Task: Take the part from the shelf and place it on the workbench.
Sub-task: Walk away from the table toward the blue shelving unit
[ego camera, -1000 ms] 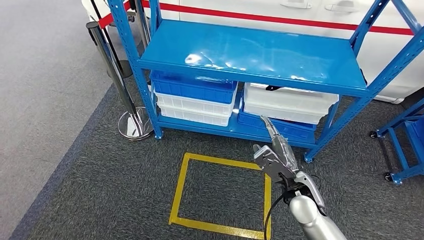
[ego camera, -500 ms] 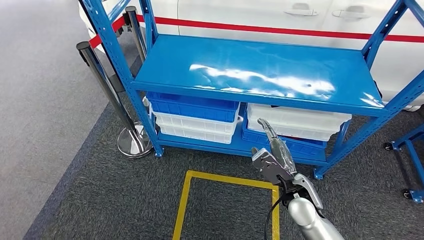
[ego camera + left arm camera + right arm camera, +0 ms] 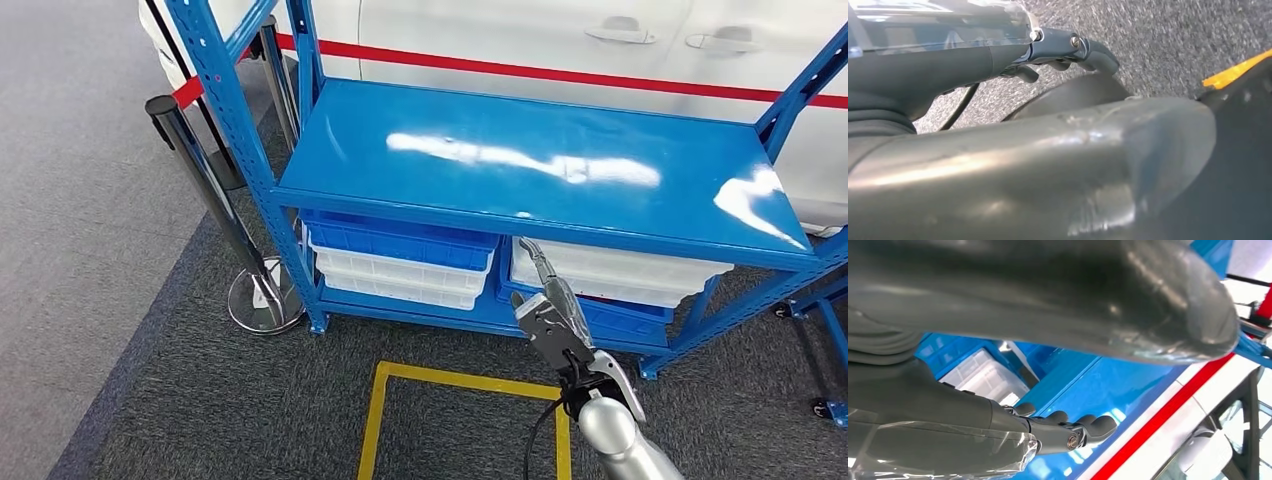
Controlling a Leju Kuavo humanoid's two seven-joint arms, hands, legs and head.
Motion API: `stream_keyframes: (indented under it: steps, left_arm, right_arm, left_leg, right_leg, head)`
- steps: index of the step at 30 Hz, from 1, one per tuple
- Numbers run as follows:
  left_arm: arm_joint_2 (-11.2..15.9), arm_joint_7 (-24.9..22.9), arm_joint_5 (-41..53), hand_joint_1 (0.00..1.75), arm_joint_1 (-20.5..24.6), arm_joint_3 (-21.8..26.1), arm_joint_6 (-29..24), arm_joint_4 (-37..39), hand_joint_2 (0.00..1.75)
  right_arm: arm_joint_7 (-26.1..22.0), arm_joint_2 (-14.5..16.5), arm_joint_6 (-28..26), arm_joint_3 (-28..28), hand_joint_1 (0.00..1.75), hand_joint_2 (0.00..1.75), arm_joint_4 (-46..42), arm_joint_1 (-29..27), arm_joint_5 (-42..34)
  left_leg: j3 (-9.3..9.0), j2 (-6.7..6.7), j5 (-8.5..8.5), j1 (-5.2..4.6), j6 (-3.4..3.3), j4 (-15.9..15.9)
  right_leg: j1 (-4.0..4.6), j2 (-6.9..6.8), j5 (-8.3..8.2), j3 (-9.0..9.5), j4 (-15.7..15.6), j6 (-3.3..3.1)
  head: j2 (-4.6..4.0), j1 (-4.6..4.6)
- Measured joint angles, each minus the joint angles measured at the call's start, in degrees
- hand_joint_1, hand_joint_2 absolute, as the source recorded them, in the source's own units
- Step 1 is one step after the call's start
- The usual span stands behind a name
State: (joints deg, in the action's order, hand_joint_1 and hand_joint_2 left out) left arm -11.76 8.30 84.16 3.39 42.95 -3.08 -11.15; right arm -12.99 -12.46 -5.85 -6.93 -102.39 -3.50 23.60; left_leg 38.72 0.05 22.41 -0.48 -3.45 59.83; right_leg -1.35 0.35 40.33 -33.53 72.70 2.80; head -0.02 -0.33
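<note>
The blue shelf (image 3: 540,175) stands ahead with a bare, glossy top board. On its lower level a blue bin (image 3: 400,243) sits on white bins at the left, and a white bin (image 3: 625,270) sits on a blue one at the right. I cannot make out the part in any bin. My right hand (image 3: 551,302) is raised in front of the right-hand bins, below the top board's edge, fingers stretched forward and holding nothing. The right wrist view shows its fingers (image 3: 1068,429) pointing at the shelf (image 3: 1108,385). My left hand (image 3: 1058,47) hangs over the grey carpet, holding nothing.
A chrome stanchion (image 3: 262,298) with a red belt stands by the shelf's left post. A white car with a red stripe (image 3: 560,70) is behind the shelf. A yellow tape square (image 3: 375,420) marks the carpet in front. Another blue frame (image 3: 828,335) is at the far right.
The camera has moved closer to the shelf and tilted up, so the whole picture has shifted. My right hand stays raised, now nearer the lower bins.
</note>
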Motion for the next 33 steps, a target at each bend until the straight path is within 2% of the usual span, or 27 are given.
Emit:
stream_keyframes:
  steps: [1, 2, 3, 4, 5, 6, 7, 9, 11, 12, 14, 15, 16, 17, 18, 19, 21, 25, 27, 29, 30, 31, 32, 33]
  left_arm:
    - [0.00, -0.01, 0.01, 0.00, -0.05, -0.01, 0.00, 0.00, 0.00]
    - [-0.01, -0.01, 0.01, 0.00, -0.08, -0.01, 0.00, 0.00, 0.00]
    - [-0.02, -0.02, 0.01, 0.00, -0.09, -0.02, 0.00, 0.00, 0.00]
    - [-0.04, -0.02, 0.01, 0.00, -0.07, -0.02, 0.00, 0.00, 0.00]
    - [-0.05, -0.03, 0.02, 0.00, -0.04, -0.03, 0.00, 0.00, 0.00]
    - [-0.07, -0.05, 0.05, 0.00, -0.01, -0.03, 0.00, 0.00, 0.00]
    - [-0.07, -0.08, 0.13, 0.00, 0.00, -0.04, 0.00, 0.00, 0.00]
    - [-0.04, -0.17, 0.29, 0.00, 0.00, -0.12, 0.03, 0.00, 0.00]
    - [0.01, -0.26, 0.39, 0.00, -0.07, -0.31, 0.07, 0.01, 0.00]
    - [0.03, -0.31, 0.41, 0.00, -0.12, -0.41, 0.07, 0.01, 0.00]
    - [0.03, -0.34, 0.43, 0.00, -0.17, -0.52, 0.08, 0.02, 0.00]
    - [0.06, -0.34, 0.43, 0.00, -0.17, -0.53, 0.10, 0.02, 0.00]
    - [0.10, -0.34, 0.43, 0.00, -0.18, -0.54, 0.14, 0.02, 0.00]
    - [0.16, -0.34, 0.43, 0.00, -0.19, -0.55, 0.18, 0.01, 0.00]
    - [0.24, -0.34, 0.43, 0.00, -0.20, -0.57, 0.23, 0.01, 0.00]
    - [0.30, -0.34, 0.43, 0.00, -0.22, -0.58, 0.31, 0.02, 0.00]
    - [0.39, -0.24, 0.43, 0.00, -0.21, -0.60, 0.46, 0.01, 0.00]
    - [0.46, 0.12, 0.45, 0.00, -0.16, -0.76, 0.03, 0.00, 0.00]
    - [0.48, 0.25, 0.45, 0.00, -0.12, -0.83, -0.33, 0.00, 0.00]
    - [0.49, 0.37, 0.54, 0.00, -0.10, -0.91, -0.48, 0.00, 0.00]
    - [0.50, 0.40, 0.64, 0.00, -0.15, -0.95, -0.48, 0.00, 0.00]
    - [0.51, 0.43, 0.76, 0.00, -0.21, -0.99, -0.48, 0.00, 0.00]
    - [0.52, 0.45, 0.87, 0.00, -0.27, -1.03, -0.48, 0.00, 0.00]
    - [0.52, 0.46, 0.94, 0.00, -0.32, -1.09, -0.48, 0.00, 0.00]
  right_arm:
    - [0.09, 0.00, -0.05, 0.01, 0.00, 0.00, 0.04, -0.11, 0.54]
    - [0.15, 0.00, -0.11, 0.01, 0.00, 0.00, 0.07, -0.17, 0.91]
    - [0.19, 0.00, -0.17, 0.02, 0.00, 0.00, 0.08, -0.21, 1.12]
    - [0.25, 0.00, -0.22, 0.03, 0.00, 0.00, 0.08, -0.22, 1.25]
    - [0.33, 0.01, -0.30, 0.04, 0.00, 0.00, 0.07, -0.22, 1.38]
    - [0.43, 0.02, -0.38, 0.04, 0.00, 0.00, 0.05, -0.28, 1.50]
    - [0.54, 0.03, -0.49, 0.05, 0.00, 0.00, 0.01, -0.42, 1.59]
    - [0.64, 0.09, -0.68, 0.05, 0.00, 0.00, -0.16, -0.92, 1.68]
    - [0.64, 0.26, -0.78, 0.05, 0.00, 0.00, -0.39, -1.45, 1.73]
    - [0.63, 0.39, -0.80, 0.05, 0.00, 0.00, -0.46, -1.65, 1.75]
    - [0.60, 0.63, -0.82, 0.05, 0.00, 0.00, -0.56, -1.97, 1.79]
    - [0.58, 0.75, -0.83, 0.04, 0.00, 0.00, -0.56, -2.17, 1.81]
    - [0.58, 0.90, -0.83, 0.03, 0.00, 0.00, -0.56, -2.35, 1.82]
    - [0.58, 1.04, -0.84, 0.02, 0.00, 0.00, -0.56, -2.47, 1.85]
    - [0.57, 1.19, -0.84, 0.01, 0.00, 0.00, -0.56, -2.51, 1.90]
    - [0.56, 1.33, -0.85, -0.02, 0.00, 0.00, -0.56, -2.47, 1.96]
    - [0.54, 1.51, -0.86, -0.06, 0.00, 0.00, -0.57, -2.34, 2.05]
    - [0.52, 1.66, -1.12, -0.16, 0.00, 0.00, -0.61, -2.26, 2.19]
    - [0.53, 1.68, -1.48, -0.17, 0.00, 0.00, -0.66, -2.32, 2.27]
    - [0.49, 1.77, -2.08, -0.17, 0.00, 0.00, -0.68, -2.78, 2.42]
    - [0.37, 1.88, -2.46, -0.17, 0.00, 0.00, -0.68, -3.25, 2.49]
    - [0.18, 2.03, -2.81, -0.17, 0.00, 0.00, -0.69, -3.75, 2.54]
    - [-0.03, 2.18, -3.11, -0.17, 0.00, 0.00, -0.71, -4.20, 2.56]
    - [-0.21, 2.32, -3.31, -0.17, 0.00, 0.00, -0.74, -4.52, 2.57]
  left_leg:
    - [-0.64, 0.00, 0.49, -0.09, 0.02, 0.02]
    - [-1.38, -0.01, 0.98, -0.18, 0.06, 0.04]
    - [-2.09, -0.02, 1.43, -0.25, 0.11, 0.04]
    - [-2.65, -0.04, 1.83, -0.40, 0.24, 0.10]
    - [-3.01, -0.10, 2.12, -0.47, 0.44, 0.15]
    - [-3.18, -0.13, 2.29, -0.50, 0.70, 0.14]
    - [-3.26, -0.12, 2.34, -0.51, 1.00, 0.05]
    - [-3.44, -0.02, 2.51, -0.54, 1.61, -0.17]
    - [-2.75, -0.05, 4.19, -0.52, 2.32, 1.84]
    - [-1.57, -0.08, 5.82, -0.31, 2.70, 4.59]
    - [1.93, -0.09, 9.09, 0.20, 3.43, 12.14]
    - [3.19, -0.08, 9.59, 0.47, 3.71, 14.64]
    - [3.49, -0.07, 9.00, 0.69, 3.92, 15.09]
    - [2.66, -0.06, 7.42, 0.88, 4.03, 13.27]
    - [0.93, -0.06, 5.30, 1.02, 4.07, 9.70]
    - [-0.98, -0.10, 3.72, 1.07, 4.00, 5.90]
    - [-3.59, -0.22, 2.47, 0.95, 3.55, 0.61]
    - [-4.20, -0.38, 2.77, 0.84, 1.99, -0.73]
    - [-4.48, -0.30, 2.69, 0.95, 1.27, -1.18]
    - [-4.49, -0.25, 2.82, 0.69, 0.88, -1.20]
    - [-4.52, -0.26, 2.89, 0.52, 0.77, -1.20]
    - [-4.60, -0.28, 2.97, 0.35, 0.69, -1.19]
    - [-4.75, -0.31, 3.04, 0.20, 0.65, -1.19]
    - [-4.95, -0.34, 3.13, 0.07, 0.65, -1.19]
  right_leg:
    - [0.06, -0.01, -1.86, -1.22, -0.11, -0.08]
    - [0.14, -0.03, -4.83, -1.40, -2.30, -0.26]
    - [0.28, -0.11, -8.07, -0.87, -5.78, -0.58]
    - [0.49, -0.26, -10.44, -0.11, -9.01, -0.98]
    - [0.72, -0.41, -11.77, 0.60, -11.57, -1.39]
    - [0.94, -0.51, -12.13, 0.99, -12.96, -1.74]
    - [1.09, -0.51, -11.95, 1.19, -13.39, -1.99]
    - [0.75, -0.35, -12.19, 1.58, -14.27, -2.50]
    - [0.21, -0.33, -12.50, 2.08, -14.98, -2.98]
    - [0.10, -0.38, -12.55, 2.28, -15.14, -3.12]
    - [0.06, -0.40, -12.45, 2.41, -15.16, -3.25]
    - [0.03, -0.39, -12.35, 2.50, -15.16, -3.23]
    - [-0.03, -0.36, -12.23, 2.63, -15.15, -3.15]
    - [-0.11, -0.29, -12.06, 2.85, -15.14, -3.00]
    - [-0.20, -0.20, -11.85, 3.14, -15.13, -2.79]
    - [-0.22, -0.12, -11.61, 3.40, -15.10, -2.50]
    - [-0.08, 0.00, -11.20, 3.60, -14.97, -1.76]
    - [-0.23, -0.09, -10.40, 3.58, -14.54, -0.34]
    - [-0.24, -0.19, -7.78, 1.65, -10.24, -0.04]
    - [-0.09, -0.22, -4.48, -2.35, -2.84, -0.06]
    - [-0.03, -0.22, -3.78, -4.01, -0.06, -0.12]
    - [0.03, -0.22, -4.25, -4.81, 0.83, -0.27]
    - [0.13, -0.23, -5.84, -4.52, -0.49, -0.52]
    - [0.28, -0.24, -8.12, -3.25, -3.67, -0.89]
  head:
    - [0.00, 0.00]
    - [0.00, 0.01]
    - [0.00, 0.01]
    - [0.00, -0.02]
    - [0.00, -0.02]
    - [0.00, -0.01]
    - [0.00, 0.00]
    - [0.00, 0.04]
    - [0.00, -0.09]
    - [0.00, -0.16]
    - [0.00, -0.25]
    - [0.00, -0.25]
    - [0.00, -0.24]
    - [0.00, -0.25]
    - [0.00, -0.24]
    - [0.00, -0.24]
    - [0.00, -0.19]
    - [0.00, -0.09]
    - [0.00, 0.01]
    - [0.00, 0.05]
    - [0.00, 0.05]
    - [0.00, 0.05]
    - [0.00, 0.05]
    - [0.00, 0.05]
